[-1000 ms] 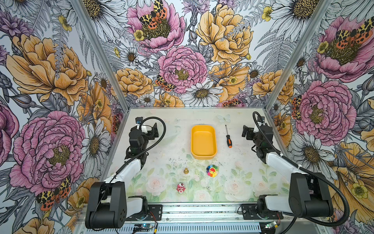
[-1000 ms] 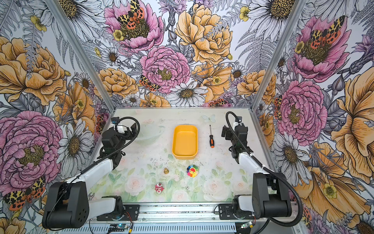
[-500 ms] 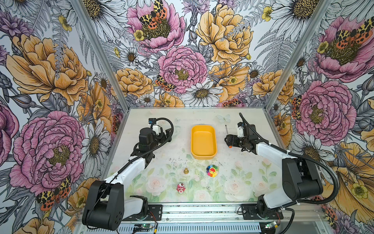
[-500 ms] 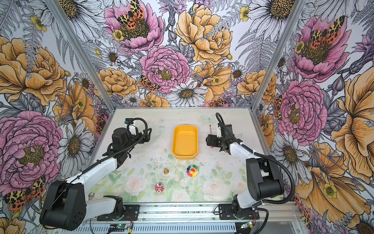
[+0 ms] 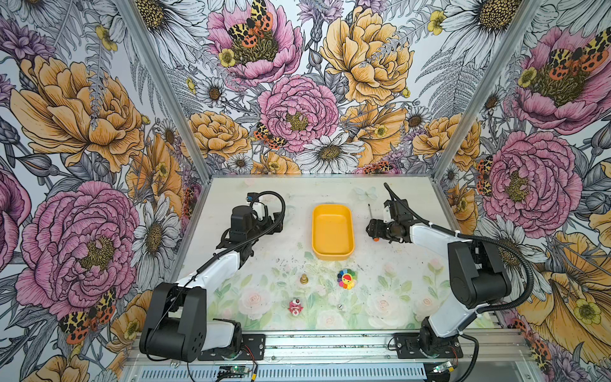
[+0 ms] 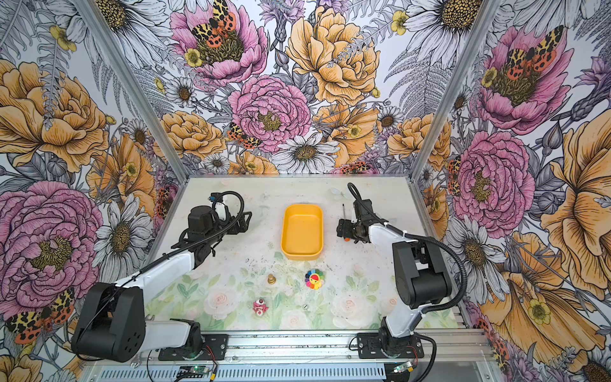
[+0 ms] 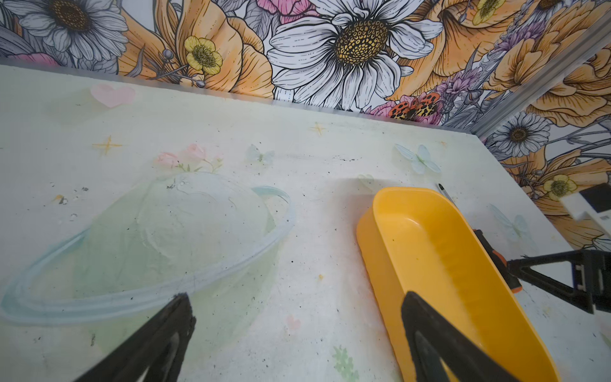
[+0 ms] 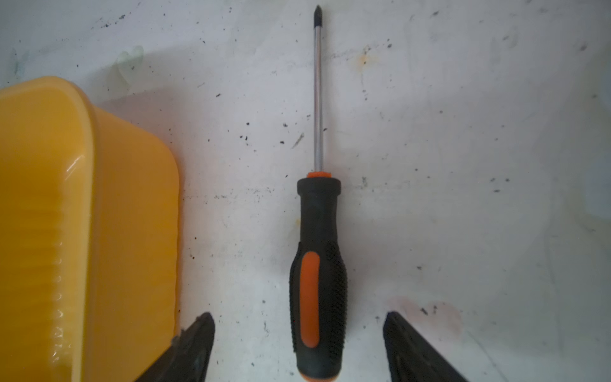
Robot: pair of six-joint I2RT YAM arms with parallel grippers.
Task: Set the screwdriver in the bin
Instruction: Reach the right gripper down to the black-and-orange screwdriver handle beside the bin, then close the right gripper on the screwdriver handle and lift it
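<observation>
We see two arms of one make, the left arm point(image 5: 215, 268) and the right arm point(image 5: 426, 234). Each has a glossy white shell behind the wrist and blocky matt-black joint housings further back from the tool. The rearmost housing point(image 5: 178, 327) is dotted with small round holes. A black ribbed hose point(image 5: 530, 277) runs back from the right gripper point(image 5: 372, 230), held by thin white ties. A like loop of hose point(image 5: 283, 208) sits just behind the left gripper point(image 5: 279, 225), beside a white camera block point(image 5: 260, 211) and a blue plug point(image 5: 250, 197). The fingers point(image 8: 195, 347) are black, flat and tapered. Farthest from the tools, black base plates point(image 5: 248, 345) show screw heads.
</observation>
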